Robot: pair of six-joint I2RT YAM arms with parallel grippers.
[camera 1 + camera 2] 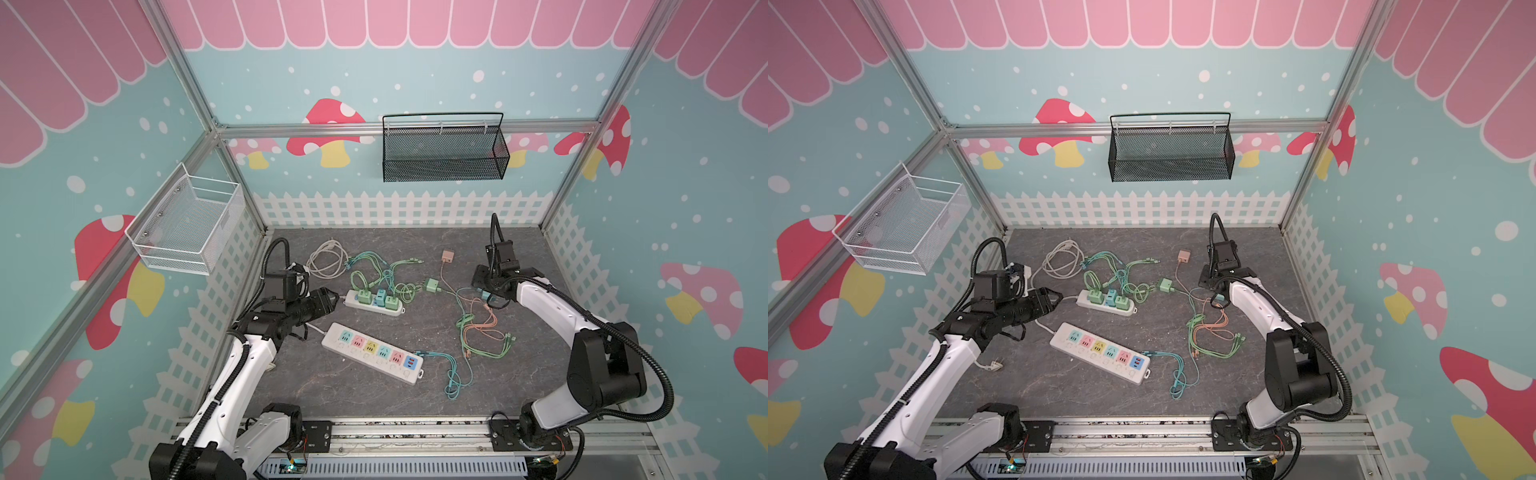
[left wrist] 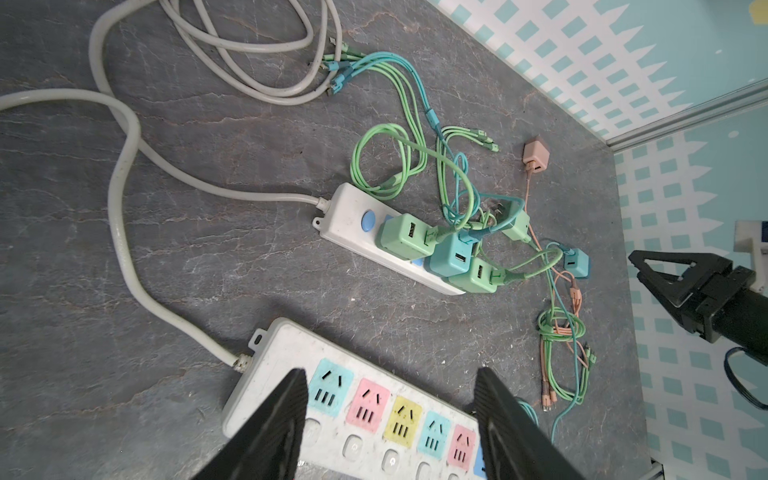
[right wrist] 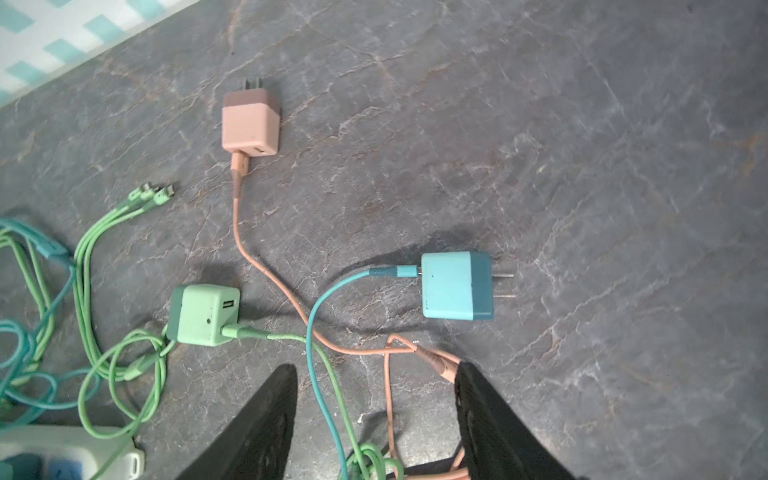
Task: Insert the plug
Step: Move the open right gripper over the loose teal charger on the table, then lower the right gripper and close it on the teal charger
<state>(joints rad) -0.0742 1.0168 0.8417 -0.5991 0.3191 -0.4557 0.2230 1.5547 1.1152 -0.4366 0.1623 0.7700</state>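
A loose blue plug [image 3: 453, 286] lies on its side on the grey table, prongs bare, just ahead of my right gripper [image 3: 376, 370]. That gripper is open and hangs over tangled cables with nothing between its fingers. In both top views the blue plug [image 1: 485, 296] [image 1: 1219, 297] peeks out beside the right gripper [image 1: 482, 289]. My left gripper [image 2: 390, 376] is open and empty above the long white power strip [image 2: 374, 415] [image 1: 374, 353] with coloured sockets. In a top view the left gripper [image 1: 332, 296] points at the end of the small strip [image 1: 353, 300].
The small strip [image 2: 349, 216] holds two green adapters and a blue one. A loose green plug [image 3: 205, 314] [image 1: 432, 286] and a pink plug [image 3: 249, 122] [image 1: 447, 255] lie nearby. Green, teal and orange cables [image 1: 478, 328] sprawl between them. Grey cord coils at the back left [image 1: 328, 259].
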